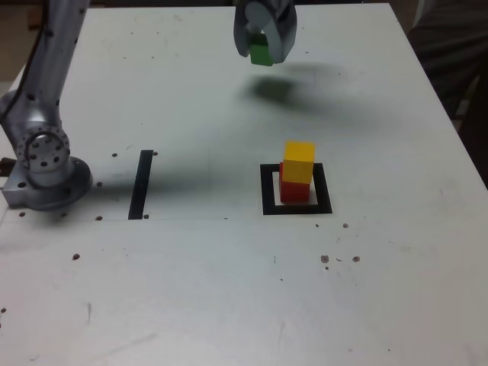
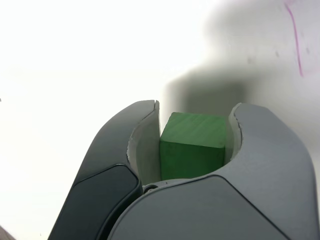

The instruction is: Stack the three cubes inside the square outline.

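Observation:
The green cube (image 1: 261, 52) hangs above the far part of the white table, clamped between the jaws of my gripper (image 1: 263, 47). The wrist view shows the green cube (image 2: 194, 145) close up, pressed on both sides by the grey fingers (image 2: 145, 145) of the gripper (image 2: 196, 112). Its shadow lies on the table below. In the exterior view the yellow cube (image 1: 298, 162) sits on top of the red cube (image 1: 292, 189), slightly offset, inside the square outline (image 1: 296, 208). That stack stands nearer the camera than the gripper and a little to the exterior view's right.
The arm's grey base (image 1: 44, 171) is bolted at the exterior view's left. A thin black strip (image 1: 141, 184) lies between the base and the square. Small dark specks dot the table (image 1: 229, 290). A dark shape stands off the table's right edge (image 1: 457, 53).

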### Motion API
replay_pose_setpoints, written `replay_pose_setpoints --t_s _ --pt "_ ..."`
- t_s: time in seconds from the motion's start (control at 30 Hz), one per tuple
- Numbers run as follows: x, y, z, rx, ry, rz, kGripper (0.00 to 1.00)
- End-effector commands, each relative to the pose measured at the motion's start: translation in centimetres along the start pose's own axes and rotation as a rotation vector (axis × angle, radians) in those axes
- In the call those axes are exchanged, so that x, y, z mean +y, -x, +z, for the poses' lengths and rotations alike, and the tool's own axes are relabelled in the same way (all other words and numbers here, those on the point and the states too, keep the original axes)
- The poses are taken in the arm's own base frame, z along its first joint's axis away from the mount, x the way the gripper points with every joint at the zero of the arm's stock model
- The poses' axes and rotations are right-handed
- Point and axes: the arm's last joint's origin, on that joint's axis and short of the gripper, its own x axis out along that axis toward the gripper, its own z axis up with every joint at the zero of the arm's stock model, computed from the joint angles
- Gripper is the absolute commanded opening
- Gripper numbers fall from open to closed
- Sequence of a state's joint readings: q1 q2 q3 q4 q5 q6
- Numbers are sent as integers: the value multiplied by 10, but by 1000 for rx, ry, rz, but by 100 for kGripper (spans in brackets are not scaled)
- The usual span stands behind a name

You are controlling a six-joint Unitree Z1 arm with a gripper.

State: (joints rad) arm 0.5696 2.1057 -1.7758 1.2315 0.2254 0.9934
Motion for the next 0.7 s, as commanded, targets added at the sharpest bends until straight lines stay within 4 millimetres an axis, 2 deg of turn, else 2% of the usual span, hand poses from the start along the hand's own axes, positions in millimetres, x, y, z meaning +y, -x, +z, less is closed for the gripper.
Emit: replay_pose_setpoints --t_s 0.0,0.4,0.67 --pt "-9 10 0 1 -1 5 35" --pt "-68 52 9 18 34 -1 35" --pt "-105 72 22 12 57 -18 35"
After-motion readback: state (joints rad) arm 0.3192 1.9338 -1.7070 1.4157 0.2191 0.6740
